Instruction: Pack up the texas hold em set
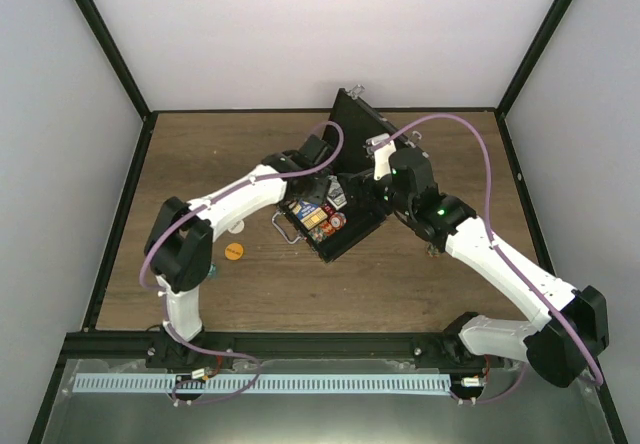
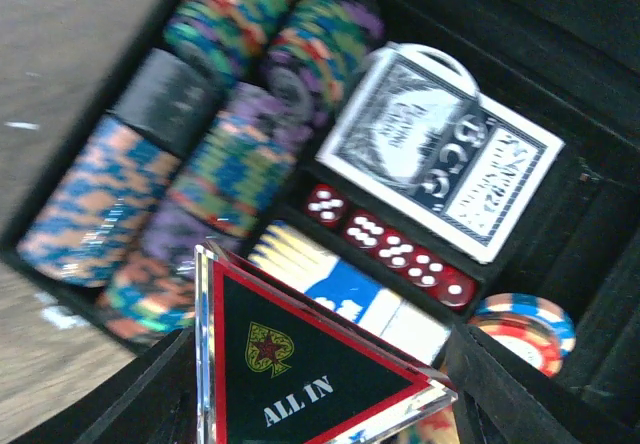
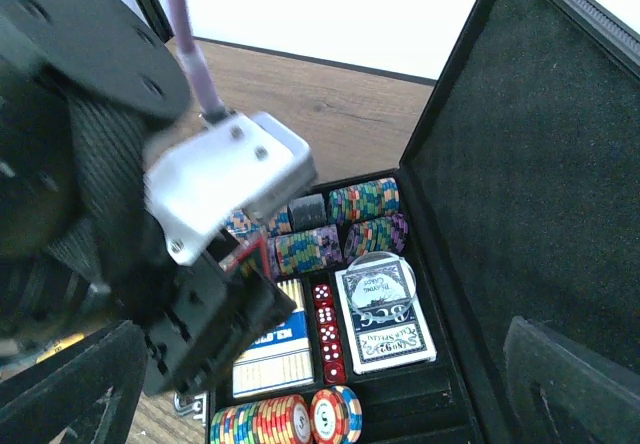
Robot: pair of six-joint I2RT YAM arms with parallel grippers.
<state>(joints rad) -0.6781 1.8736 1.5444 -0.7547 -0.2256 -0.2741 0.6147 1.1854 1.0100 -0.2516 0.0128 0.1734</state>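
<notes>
Jaws of left gripper (image 2: 320, 409) clamped on triangular ALL IN plaque (image 2: 300, 374), held above case tray. Right gripper (image 3: 320, 374) jaws spread wide, nothing between them, above tray near lid. Black case (image 1: 352, 134) mid-table (image 1: 430, 284), lid upright, tray toward arms. In tray: rows of multicoloured chips (image 2: 230, 154), blue-backed deck (image 2: 440, 149), 5 red dice (image 2: 390, 244) in slot beside deck. Orange button (image 1: 234, 252) on table left of case, apart from it.
</notes>
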